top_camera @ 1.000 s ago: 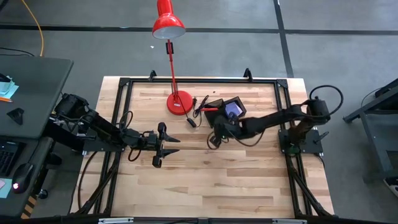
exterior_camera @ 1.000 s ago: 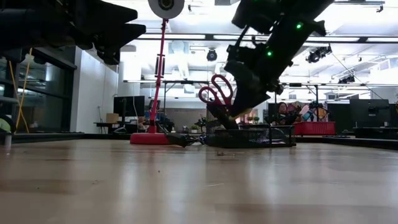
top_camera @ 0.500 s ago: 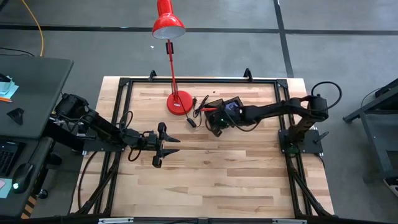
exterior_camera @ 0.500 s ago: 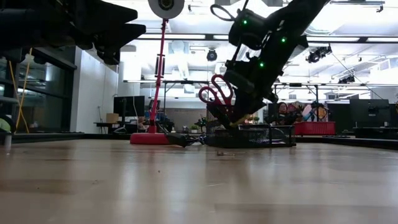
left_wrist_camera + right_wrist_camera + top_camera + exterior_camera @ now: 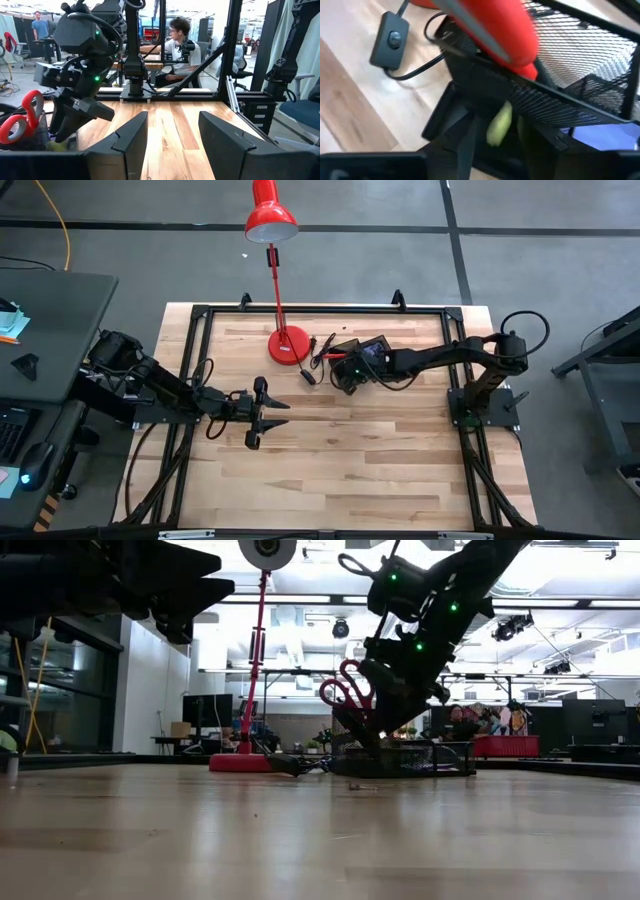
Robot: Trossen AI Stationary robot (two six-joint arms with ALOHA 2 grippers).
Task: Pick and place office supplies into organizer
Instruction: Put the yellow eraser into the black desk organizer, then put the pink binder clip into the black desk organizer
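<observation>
The black mesh organizer (image 5: 368, 356) stands near the table's far edge, right of the red lamp's base. Red-handled scissors (image 5: 347, 690) stand in it, handles up. A purple-blue pad (image 5: 600, 138) lies inside. My right gripper (image 5: 348, 380) is at the organizer's near left corner, opening around a small yellow-green piece (image 5: 499, 125). My left gripper (image 5: 262, 412) waits open over the table's left middle. The pink pad is not in view. My right gripper no longer pinches the yellow-green piece (image 5: 55, 146) between its two fingers (image 5: 465, 135). The fingers slant down from the table's right side. The piece is lifted off the table, right at the organizer's mesh wall (image 5: 545, 102); whether it touches the wall I cannot tell.
The red lamp's round base (image 5: 288, 345) and its cord switch (image 5: 308, 376) lie just left of the organizer. A small thin thing (image 5: 360, 785) lies on the table in front of the organizer. Bare wood spreads over the table's near half. People sit beyond the table's right side (image 5: 177, 42).
My right gripper has moved toward the table's far edge, from the open wood up to the organizer's near left corner, carrying the yellow-green piece. For the last half second it has kept nearly still. The scissors and organizer have stayed in place.
</observation>
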